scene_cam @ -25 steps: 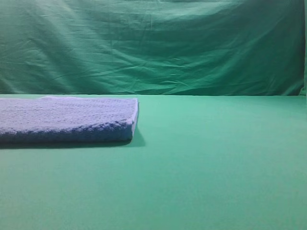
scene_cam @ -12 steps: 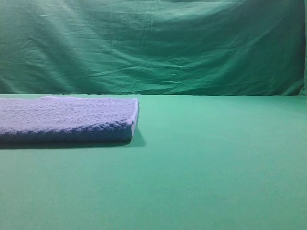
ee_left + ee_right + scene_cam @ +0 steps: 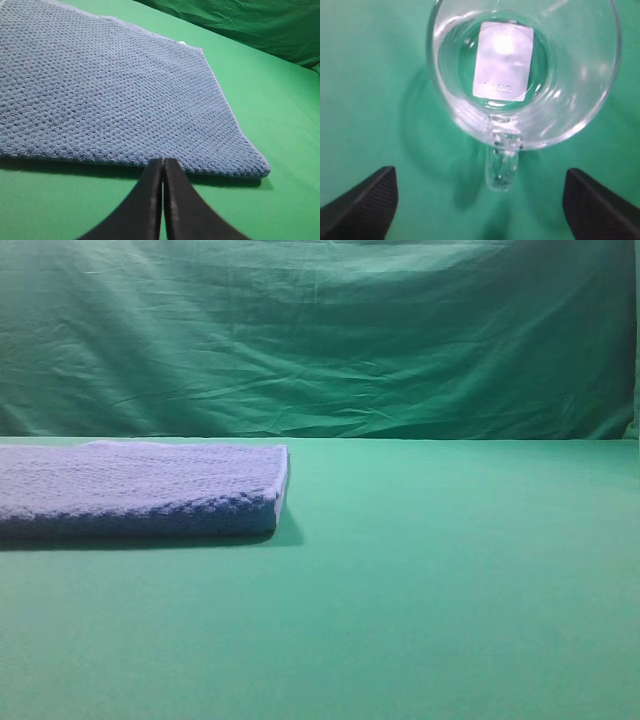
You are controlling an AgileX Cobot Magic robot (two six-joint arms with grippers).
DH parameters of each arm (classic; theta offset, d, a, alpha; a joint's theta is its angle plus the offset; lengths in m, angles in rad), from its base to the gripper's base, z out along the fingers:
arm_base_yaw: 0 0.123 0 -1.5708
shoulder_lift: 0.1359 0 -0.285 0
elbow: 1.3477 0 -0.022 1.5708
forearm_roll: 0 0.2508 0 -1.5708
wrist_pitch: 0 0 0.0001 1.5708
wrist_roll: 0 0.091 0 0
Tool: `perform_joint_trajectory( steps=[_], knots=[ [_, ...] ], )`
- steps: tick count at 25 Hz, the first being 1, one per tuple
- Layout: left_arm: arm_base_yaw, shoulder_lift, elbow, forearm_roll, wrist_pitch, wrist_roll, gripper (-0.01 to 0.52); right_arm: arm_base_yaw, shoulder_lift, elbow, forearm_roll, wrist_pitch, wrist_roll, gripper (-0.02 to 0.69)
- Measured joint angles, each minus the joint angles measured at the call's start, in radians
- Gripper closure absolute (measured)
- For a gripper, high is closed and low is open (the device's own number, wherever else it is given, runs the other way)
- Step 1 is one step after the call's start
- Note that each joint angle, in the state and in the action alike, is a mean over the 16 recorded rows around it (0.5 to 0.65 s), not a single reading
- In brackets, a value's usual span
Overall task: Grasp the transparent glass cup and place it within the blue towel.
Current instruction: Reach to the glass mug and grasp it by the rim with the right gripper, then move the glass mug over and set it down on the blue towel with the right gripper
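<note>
The right gripper (image 3: pixel 480 200) hung spread wide above the upright glass cup (image 3: pixel 522 75) on the green table (image 3: pixel 370 75), its handle (image 3: pixel 501 167) pointing back between the fingers, the blue towel (image 3: pixel 140 490) lying well apart.

Nothing of either arm is caught in the high view, so only the wrist views are any help here. The left gripper (image 3: pixel 163 165) is seen from behind with its two dark fingers pressed flat together, tips touching, nothing pinched between them. It's held low and pointed forward. The right gripper (image 3: pixel 485 200) is pointed straight down, and its jaws are spread really wide: only the two ribbed black pads (image 3: pixel 362 202) are visible, one at each bottom corner of the view. Nothing is touched by either pad.
</note>
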State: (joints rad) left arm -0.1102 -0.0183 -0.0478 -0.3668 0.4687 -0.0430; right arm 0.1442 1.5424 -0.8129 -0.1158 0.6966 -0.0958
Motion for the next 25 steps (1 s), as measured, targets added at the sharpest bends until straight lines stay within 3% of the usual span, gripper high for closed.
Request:
perform_joint_trajectory(
  steps=[14,25],
  knots=[
    [0.0,0.0,0.0,0.0,0.0,0.0,0.514,0.003,0.051,-0.052,-0.009,-0.001,0.009,0.521],
    [0.0,0.0,0.0,0.0,0.0,0.0,0.514,0.14,0.063,-0.274,0.033,0.077,0.0,0.548]
  ],
)
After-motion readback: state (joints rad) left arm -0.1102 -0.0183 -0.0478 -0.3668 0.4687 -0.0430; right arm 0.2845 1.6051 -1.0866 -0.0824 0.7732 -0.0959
